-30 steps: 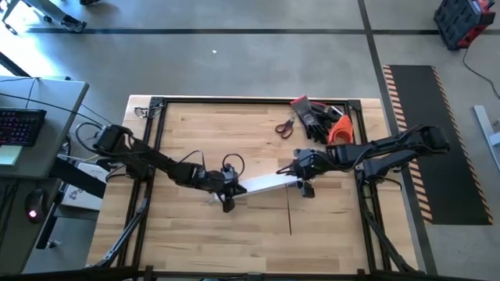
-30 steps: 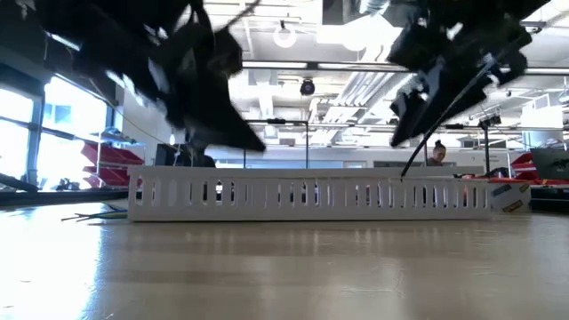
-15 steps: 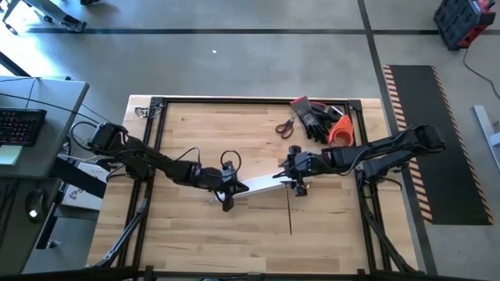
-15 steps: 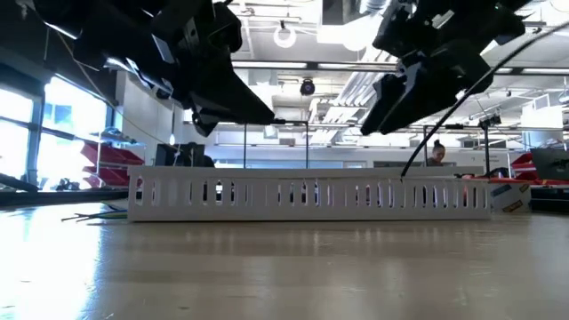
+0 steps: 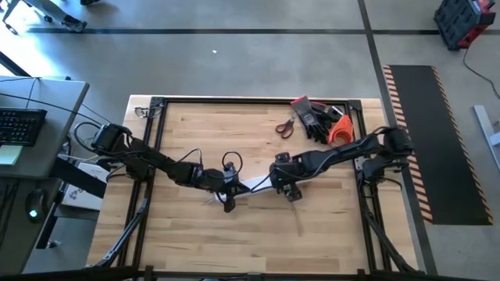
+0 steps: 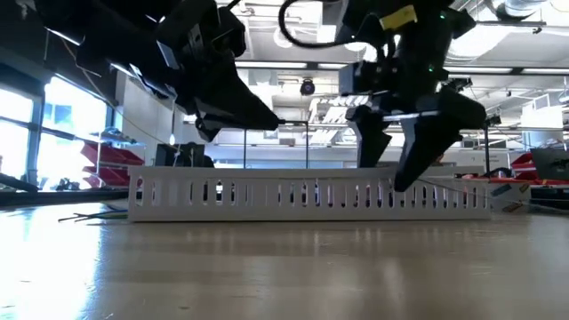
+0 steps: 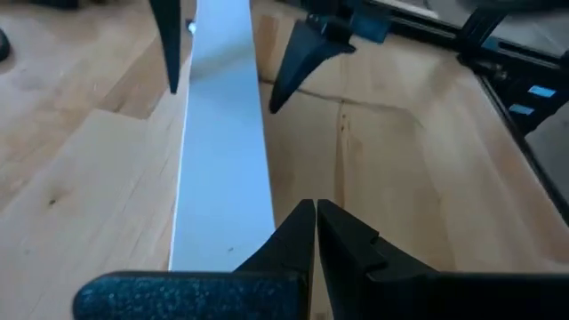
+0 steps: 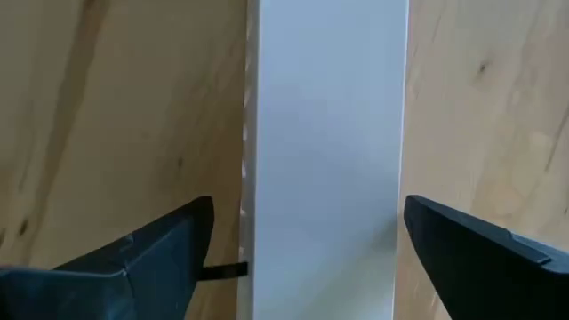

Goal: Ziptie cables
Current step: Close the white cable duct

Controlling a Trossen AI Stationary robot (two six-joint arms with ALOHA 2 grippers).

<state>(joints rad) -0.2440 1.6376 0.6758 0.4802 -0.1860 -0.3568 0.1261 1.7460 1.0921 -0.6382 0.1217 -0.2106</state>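
looking down from the high view, you see the right gripper [image 5: 283, 181] over the white channel [image 5: 256, 185], the left gripper [image 5: 226, 191] at its other end. low view: right jaws spread wide astride it. left wrist view: left pincer pinched shut, empty. cables in view on the table (likely limp, light; grasp mid-bundle).

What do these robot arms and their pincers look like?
Both arms are dark, slim and jointed, with thin black cables looping along them. Each ends in two black, pointed, wedge-shaped fingers: left gripper, right gripper. In the low view the right arm carries a yellow label.
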